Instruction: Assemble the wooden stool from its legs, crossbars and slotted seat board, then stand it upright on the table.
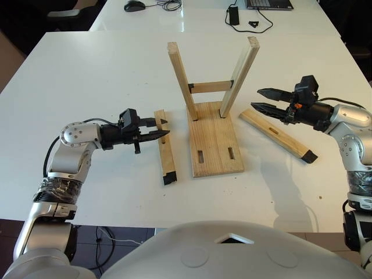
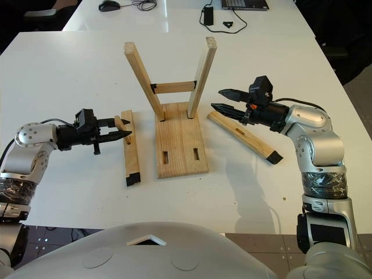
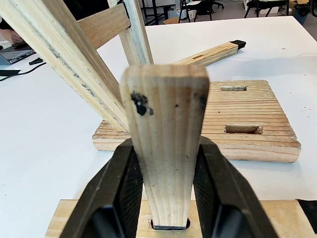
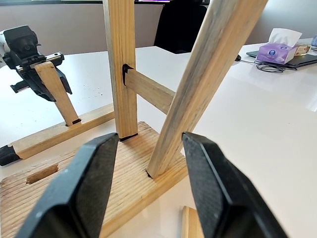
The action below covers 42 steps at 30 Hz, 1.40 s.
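Short crossbar point(image 3: 166, 144), foot in the slot of the loose leg point(image 1: 165, 148). That leg lies flat on the table point(image 1: 87, 75), left of centre in the head view, just beside the seat board point(image 1: 215, 145). The left gripper point(image 1: 163, 128) comes in from the left edge, fingers clamped on the crossbar's two flat faces near its upper end, well above the slot.

From the right wrist view the crossbar leans rather than standing square to the leg, so I judge it entered but not fully seated.

To do this step well:
- Straighten the crossbar first, then press along the slot's own line; a slanted push would likely jam it.
- Nothing pins the leg down, so it may slide or tip. Push down into the table, not sideways.
- Keep the grip steady, so the bar cannot lever in the slot.

Seat board at frame centre, flat. Two legs point(image 1: 182, 78) stand in its far slots, splayed and tied by a second crossbar point(image 1: 211, 87). The two near slots point(image 1: 200, 157) are open.

Another loose leg point(image 1: 279, 135) lies to the right of the board. The right gripper point(image 1: 257, 98) hovers above its far end, fingers spread and holding nothing — free to take that leg once the crossbar is home.
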Motion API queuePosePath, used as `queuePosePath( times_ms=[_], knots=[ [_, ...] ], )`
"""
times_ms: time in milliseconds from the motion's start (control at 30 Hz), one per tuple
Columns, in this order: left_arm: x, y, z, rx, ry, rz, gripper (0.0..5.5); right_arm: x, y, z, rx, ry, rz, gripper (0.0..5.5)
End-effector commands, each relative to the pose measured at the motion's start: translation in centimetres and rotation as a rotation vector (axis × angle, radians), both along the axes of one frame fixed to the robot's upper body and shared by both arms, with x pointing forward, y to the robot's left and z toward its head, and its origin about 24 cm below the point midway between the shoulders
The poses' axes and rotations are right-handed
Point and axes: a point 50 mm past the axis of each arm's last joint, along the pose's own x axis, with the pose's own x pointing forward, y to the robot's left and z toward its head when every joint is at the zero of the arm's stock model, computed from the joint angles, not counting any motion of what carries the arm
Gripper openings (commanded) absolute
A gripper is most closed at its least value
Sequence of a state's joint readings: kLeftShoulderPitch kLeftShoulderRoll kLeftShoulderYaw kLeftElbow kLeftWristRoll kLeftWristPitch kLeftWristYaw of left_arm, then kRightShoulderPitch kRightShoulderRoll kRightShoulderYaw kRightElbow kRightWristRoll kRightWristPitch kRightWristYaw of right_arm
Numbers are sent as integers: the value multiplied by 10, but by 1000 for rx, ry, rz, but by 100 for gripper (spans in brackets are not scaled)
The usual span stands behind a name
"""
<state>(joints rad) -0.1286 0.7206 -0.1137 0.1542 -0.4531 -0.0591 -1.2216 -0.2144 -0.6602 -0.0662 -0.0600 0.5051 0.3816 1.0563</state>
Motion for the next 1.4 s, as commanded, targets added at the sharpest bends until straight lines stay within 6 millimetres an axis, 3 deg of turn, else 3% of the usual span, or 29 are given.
queuePosePath(
  times_ms=[33,333,433,500,700,1033,1200,1400],
  knots=[
    [-27,9,-60,175,246,80,129,4,2,4,-20,-28,8,235],
    [-15,6,-60,156,163,171,273,6,3,3,-32,-35,13,235],
    [-14,6,-50,94,156,184,273,6,3,3,-34,-36,14,235],
    [-17,6,-36,41,136,170,273,7,3,4,-37,-39,16,235],
    [-26,-3,33,-79,-13,100,273,7,-1,4,-42,-46,5,235],
    [-8,-22,107,-298,-241,195,273,7,2,4,-29,-56,-3,235],
    [1,-35,122,-372,-267,252,273,6,5,2,-27,-51,5,235],
    [-4,-43,123,-382,-254,256,273,5,5,2,-26,-45,11,235]
  ],
)
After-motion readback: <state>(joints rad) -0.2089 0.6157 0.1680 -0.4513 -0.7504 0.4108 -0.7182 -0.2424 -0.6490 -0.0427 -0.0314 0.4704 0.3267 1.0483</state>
